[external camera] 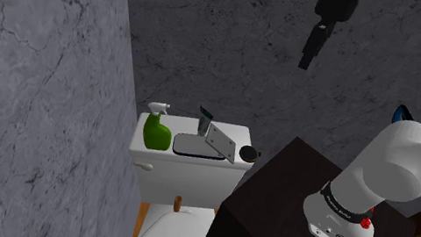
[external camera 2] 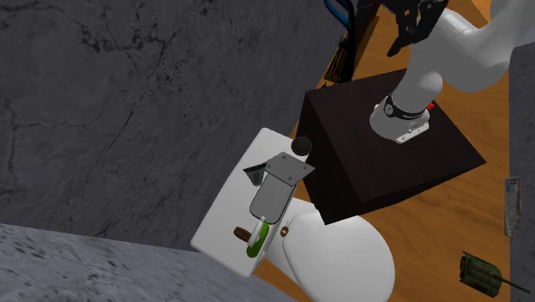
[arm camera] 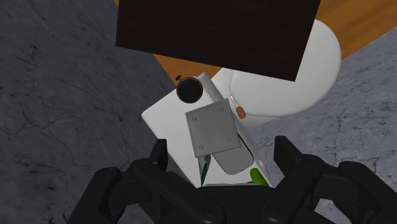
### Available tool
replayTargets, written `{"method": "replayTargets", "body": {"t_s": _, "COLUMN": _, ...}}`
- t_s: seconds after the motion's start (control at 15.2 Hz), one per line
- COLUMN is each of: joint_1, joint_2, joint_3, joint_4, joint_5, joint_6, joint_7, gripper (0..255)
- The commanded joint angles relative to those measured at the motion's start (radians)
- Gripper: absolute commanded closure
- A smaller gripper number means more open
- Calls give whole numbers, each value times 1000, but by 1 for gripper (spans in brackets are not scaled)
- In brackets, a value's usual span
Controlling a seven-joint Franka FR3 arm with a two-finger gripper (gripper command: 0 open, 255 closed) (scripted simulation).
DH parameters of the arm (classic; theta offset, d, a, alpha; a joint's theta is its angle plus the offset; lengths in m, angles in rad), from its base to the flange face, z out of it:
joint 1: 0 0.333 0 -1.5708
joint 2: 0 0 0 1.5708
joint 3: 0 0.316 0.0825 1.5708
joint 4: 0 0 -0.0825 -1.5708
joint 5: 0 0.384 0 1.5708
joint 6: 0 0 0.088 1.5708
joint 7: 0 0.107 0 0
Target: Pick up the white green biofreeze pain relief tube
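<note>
Fingers [arm camera: 159, 158] stand apart with nothing clasped. The gripper [external camera: 306, 61] hangs high, well apart from everything beneath it.

- Grey mottled wall [external camera: 213, 42]: far past the fingertips, running close along the target's far side.
- White toilet [arm camera: 286, 70]: the bowl sits off to one side of the fingers' line, next to the dark stand [arm camera: 216, 32].
- Tank lid [arm camera: 162, 118]: straight out beyond the fingertips, carrying all the small things.
- Grey square plate [arm camera: 213, 130]: tilted, in line with the gap between the fingers.
- Pale tray [arm camera: 234, 160]: flat on the lid, under the plate's low edge.
- Green spray bottle [external camera: 157, 133]: upright at one end of the lid, close to one finger's line.
- White-and-green tube [arm camera: 203, 170]: on the lid at its wall-side edge, partly hidden by the plate. It is in line with the gap but nearer the other finger. Cannot tell whether it touches the plate.
- Black round knob [arm camera: 189, 91]: at the lid's opposite end, farthest from the fingertips.

Risks, as I judge them:
- A straight descent would probably meet the plate before the tube, knocking the plate or pinning the tube under it.
- The wall leaves little room behind the tube, so a finger may jam there.
- A wide approach could topple the bottle.
- A glancing touch could tip the tube off the lid's edge.
</note>
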Motion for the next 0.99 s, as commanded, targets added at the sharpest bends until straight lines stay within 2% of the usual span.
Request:
{"method": "replayTargets", "body": {"t_s": 0.0, "joint_1": 0, "joint_2": 0, "joint_3": 0, "joint_4": 0, "joint_5": 0, "joint_6": 0, "joint_7": 0, "gripper": 0}}
{"method": "replayTargets", "body": {"t_s": 0.46, "joint_1": -11, "joint_2": 62, "joint_3": 37, "joint_4": -182, "joint_5": 25, "joint_6": 314, "joint_7": 73, "gripper": 0}}
{"method": "replayTargets", "body": {"t_s": 0.92, "joint_1": -32, "joint_2": 231, "joint_3": 83, "joint_4": -283, "joint_5": 34, "joint_6": 653, "joint_7": 151, "gripper": 0}}
